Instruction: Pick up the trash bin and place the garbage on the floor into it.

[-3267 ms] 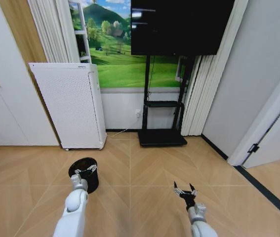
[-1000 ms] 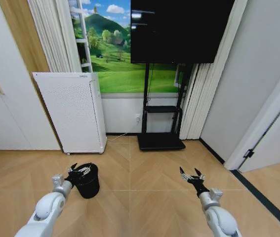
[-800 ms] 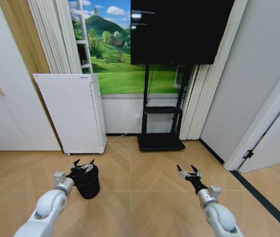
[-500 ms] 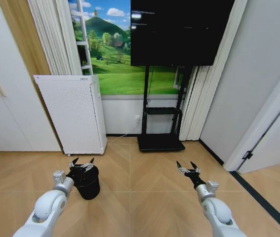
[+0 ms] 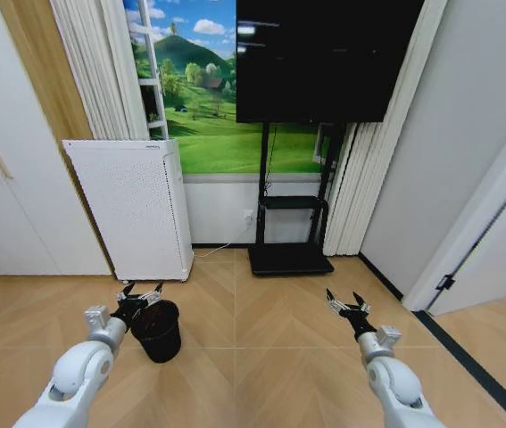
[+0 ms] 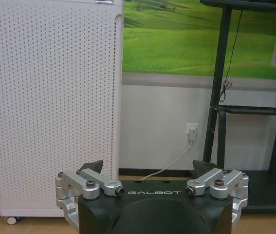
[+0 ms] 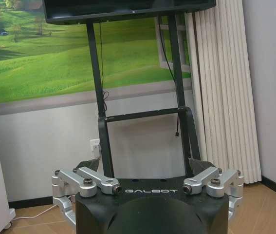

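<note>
Left gripper [image 5: 139, 294], fingers apart, has drifted off the trash bin's [image 5: 156, 330] rim toward the white air purifier [image 5: 130, 207]; bin on floor, ungrasped. Right gripper [image 5: 348, 306] spread, idle.

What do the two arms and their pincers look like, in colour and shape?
Both arms are smooth, rounded and white. The left pincer and the right pincer have silver metal linkages with dark pointed fingertips on a black body marked GALBOT in the wrist views.
</note>
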